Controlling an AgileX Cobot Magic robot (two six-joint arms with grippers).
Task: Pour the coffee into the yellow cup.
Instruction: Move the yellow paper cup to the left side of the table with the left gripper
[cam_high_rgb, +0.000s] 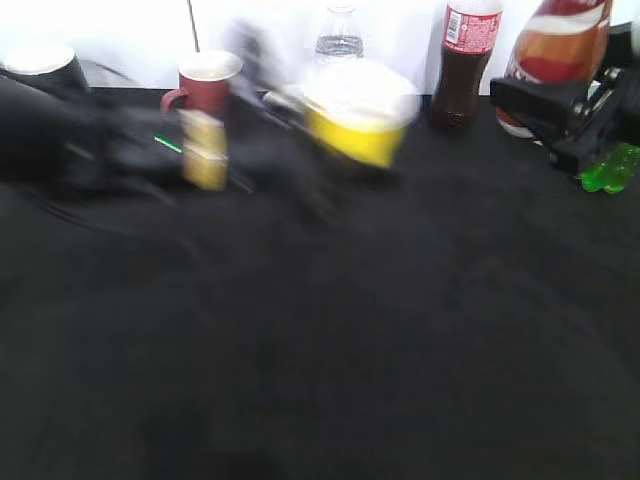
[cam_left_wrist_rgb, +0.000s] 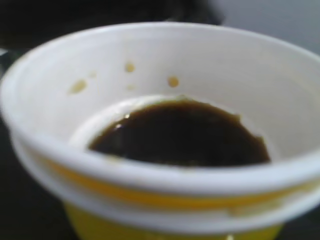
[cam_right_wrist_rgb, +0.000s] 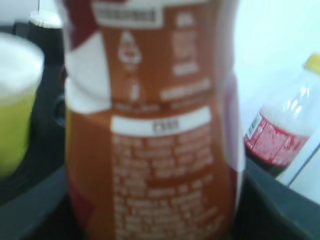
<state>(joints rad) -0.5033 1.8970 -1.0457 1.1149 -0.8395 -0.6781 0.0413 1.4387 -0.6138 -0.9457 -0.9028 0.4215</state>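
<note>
Fingers of the right arm (cam_high_rgb: 608, 165) show in the exterior view as black tips at the far right edge, beside the small curvy plastic coffee bottle with its orange, red and white label (cam_high_rgb: 558, 48). The right wrist view is filled by that label (cam_right_wrist_rgb: 150, 125), so the bottle sits right at the fingers, and they are clenched on it. The bottle looks upright, near the back edge of the black cloth-covered bench (cam_high_rgb: 350, 350), which suggests pouring is over rather than under way.

Left fingers are not clearly visible anywhere. The left wrist view looks at a slant into the small tapered yellow paper cup with a white rim (cam_left_wrist_rgb: 165, 175): dark brown coffee pools in its bottom, and brown drops fleck the white inner wall. In the blurred exterior view the cup (cam_high_rgb: 358, 125) appears tilted, with the dark smear of the left arm (cam_high_rgb: 60, 140) beside it. It seems to be in motion, probably carried, though the grip itself is hidden.

Farther back stand a red mug with a handle (cam_high_rgb: 205, 82), a clear water bottle (cam_high_rgb: 340, 35) and a tall dark cola bottle with a red label (cam_high_rgb: 465, 65).
</note>
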